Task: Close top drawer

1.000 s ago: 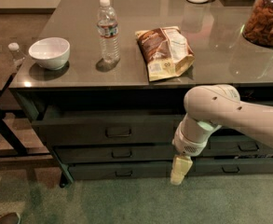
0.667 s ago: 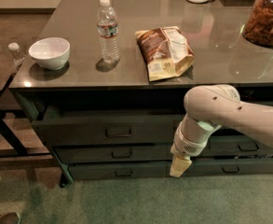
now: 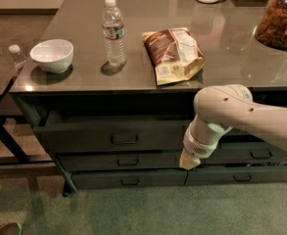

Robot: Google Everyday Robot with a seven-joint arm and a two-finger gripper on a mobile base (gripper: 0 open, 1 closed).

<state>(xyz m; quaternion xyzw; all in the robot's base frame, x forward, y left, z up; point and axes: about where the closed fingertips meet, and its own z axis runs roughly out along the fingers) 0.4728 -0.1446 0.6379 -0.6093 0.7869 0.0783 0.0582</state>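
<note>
The top drawer [image 3: 84,140] stands just as far out as it did a second ago; whether the hand's fingers have moved in that time I cannot tell.

From the left: a white bowl [image 3: 52,55], a water bottle [image 3: 114,32] and a bag of snacks [image 3: 174,54] rest on the counter [image 3: 79,80], none of them in the way. Below the counter's edge the top drawer is pulled out, with a dark gap showing between its front panel and the counter. Its long axis runs left to right along the counter front, and its small bar handle [image 3: 124,138] sits at the middle of the panel.

The hand hangs from the pale arm [image 3: 231,116] at the right end of that panel, low down, about level with its bottom edge and over the shallower drawer [image 3: 99,161] beneath. So the panel lies up and to the left of the hand, the handle well to its left. Whether the hand is wide or narrow I cannot tell.

Closing, as I judge it, needs a push straight inward against the panel — from this far right end, the drawer could skew rather than slide true.
</note>
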